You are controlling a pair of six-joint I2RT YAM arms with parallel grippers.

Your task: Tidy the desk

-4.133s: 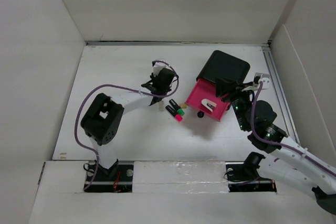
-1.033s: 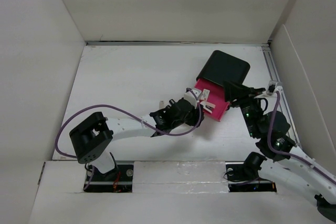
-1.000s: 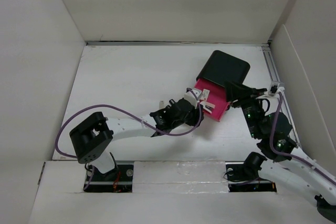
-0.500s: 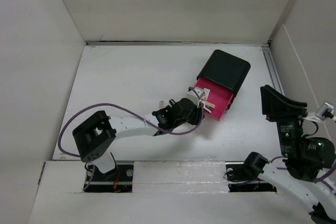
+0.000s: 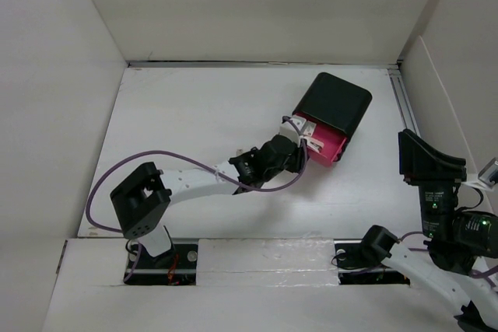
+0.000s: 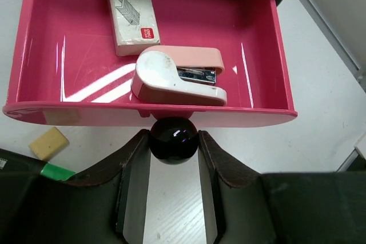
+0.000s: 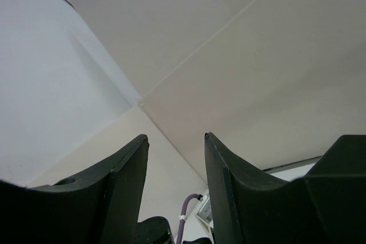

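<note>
We pinch the knob [image 6: 173,139] of the drawer [image 6: 260,55] in our left gripper [image 6: 174,141], seemingly to push it shut, while our right gripper [image 7: 175,141] hangs near right, parted and empty.

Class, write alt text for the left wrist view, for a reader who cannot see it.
The left gripper pinches the black round knob of an open pink drawer. Inside lie a pink-and-white stapler and a box of staples; a yellowish eraser sits on the desk outside.
</note>
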